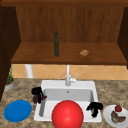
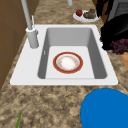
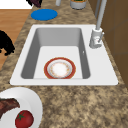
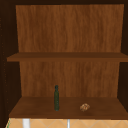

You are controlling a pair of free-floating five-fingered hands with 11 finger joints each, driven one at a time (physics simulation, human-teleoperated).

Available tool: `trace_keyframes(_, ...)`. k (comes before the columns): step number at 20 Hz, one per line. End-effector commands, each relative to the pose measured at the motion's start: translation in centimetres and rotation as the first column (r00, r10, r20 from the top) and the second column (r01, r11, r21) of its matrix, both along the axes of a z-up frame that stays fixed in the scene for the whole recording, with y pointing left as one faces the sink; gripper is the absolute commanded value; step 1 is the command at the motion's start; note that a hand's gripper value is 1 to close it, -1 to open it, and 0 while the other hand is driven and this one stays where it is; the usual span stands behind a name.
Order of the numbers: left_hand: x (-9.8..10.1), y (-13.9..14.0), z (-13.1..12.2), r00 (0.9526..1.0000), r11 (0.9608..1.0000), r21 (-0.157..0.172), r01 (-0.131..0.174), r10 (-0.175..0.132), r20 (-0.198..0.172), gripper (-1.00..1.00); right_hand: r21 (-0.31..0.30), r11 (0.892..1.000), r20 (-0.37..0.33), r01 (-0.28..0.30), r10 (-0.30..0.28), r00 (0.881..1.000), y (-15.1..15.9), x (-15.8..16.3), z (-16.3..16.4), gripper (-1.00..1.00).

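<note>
My left hand (image 1: 37, 91) hovers over the sink's left rim, shut on a dark purple bunch (image 1: 39, 99) that looks like grapes. From the left side the same hand (image 2: 113, 31) and bunch (image 2: 120, 47) sit beyond the sink's front edge. My right hand (image 1: 95, 107) hangs at the sink's front right corner with relaxed fingers pointing down and nothing in it; it shows as a dark shape (image 3: 6, 45) in the right side view. A red-rimmed plate (image 2: 68, 62) lies flat in the basin. A large red round shape (image 1: 67, 115) covers the sink's front edge.
A blue plate (image 1: 18, 110) lies on the counter left of the white sink (image 1: 45, 85). On the right, a white plate (image 1: 107, 113) carries a tomato and meat. The faucet (image 1: 67, 77) stands at the back. A green bottle (image 4: 56, 98) and a brown lump (image 4: 84, 107) sit on the shelf.
</note>
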State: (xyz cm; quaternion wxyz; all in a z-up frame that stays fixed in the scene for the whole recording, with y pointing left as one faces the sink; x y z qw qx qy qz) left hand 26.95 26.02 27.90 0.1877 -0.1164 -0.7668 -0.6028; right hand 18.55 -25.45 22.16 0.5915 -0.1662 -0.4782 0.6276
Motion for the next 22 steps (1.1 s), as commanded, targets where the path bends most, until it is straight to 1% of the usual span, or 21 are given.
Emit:
trace_keyframes(1,0.2,-3.0,0.2,0.9994,0.9997,0.025,0.000,0.000,0.035,1.00,0.000,1.000,0.000,0.000,0.000,1.000,0.0,0.0,0.0,0.00)
trace_keyframes(7,0.6,-7.8,-0.3,0.9994,0.9994,0.033,-0.003,0.002,0.035,1.00,0.000,1.000,0.000,0.000,0.000,1.000,0.0,0.0,0.0,0.00)
trace_keyframes(13,1.9,-12.7,-2.0,0.9997,0.9993,0.037,-0.005,0.004,0.026,1.00,0.000,1.000,0.000,0.000,0.000,1.000,0.0,0.0,0.0,0.00)
trace_keyframes(16,2.6,-15.1,-3.9,0.9991,0.9990,0.044,-0.002,0.000,0.041,1.00,0.000,1.000,0.000,0.000,0.000,1.000,0.0,0.0,0.0,0.00)
trace_keyframes(19,3.1,-17.5,-6.2,0.9996,0.9989,0.047,0.007,-0.008,0.026,1.00,0.000,1.000,0.000,0.000,0.000,1.000,0.0,0.0,0.0,0.00)
trace_keyframes(22,3.4,-19.7,-8.6,0.9989,0.9986,0.050,0.019,-0.021,0.042,1.00,0.000,1.000,0.000,0.000,0.000,1.000,0.0,0.0,0.0,0.00)
